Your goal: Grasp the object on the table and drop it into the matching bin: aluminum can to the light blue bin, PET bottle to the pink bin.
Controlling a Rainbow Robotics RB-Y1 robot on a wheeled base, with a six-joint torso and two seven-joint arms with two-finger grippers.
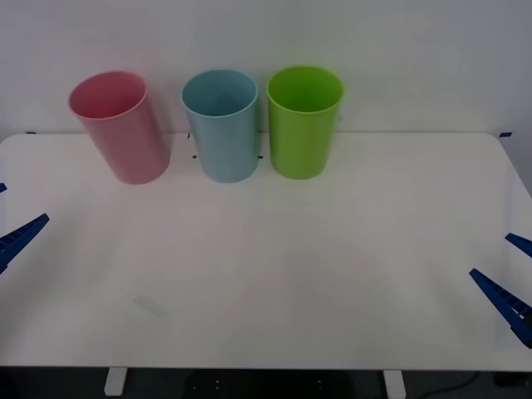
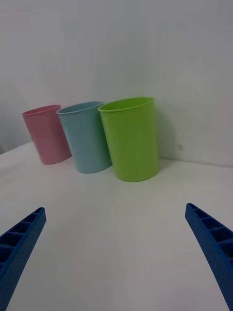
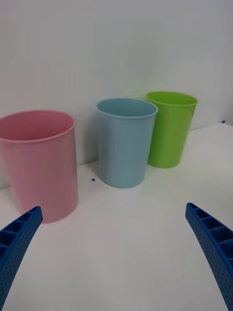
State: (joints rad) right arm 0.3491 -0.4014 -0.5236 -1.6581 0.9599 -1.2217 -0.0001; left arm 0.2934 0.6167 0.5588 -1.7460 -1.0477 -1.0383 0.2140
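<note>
The light blue bin (image 1: 221, 126) (image 2: 86, 138) (image 3: 124, 143) stands upright at the back of the white table (image 1: 283, 274), between the pink bin (image 1: 121, 129) (image 2: 45, 134) (image 3: 41, 165) and a green one. The aluminum can and the PET bottle are out of view. My left gripper (image 1: 18, 206) (image 3: 112, 208) hangs open at the table's left edge, holding nothing. At the right edge, my right gripper (image 1: 492, 256) (image 2: 115, 209) is open too, with nothing between its fingers.
A bright green bin (image 1: 304, 123) (image 2: 131, 141) (image 3: 170, 129) stands just right of the blue one. The three bins form a row close to the white wall. A faint scuff (image 1: 150, 305) marks the tabletop near the front left.
</note>
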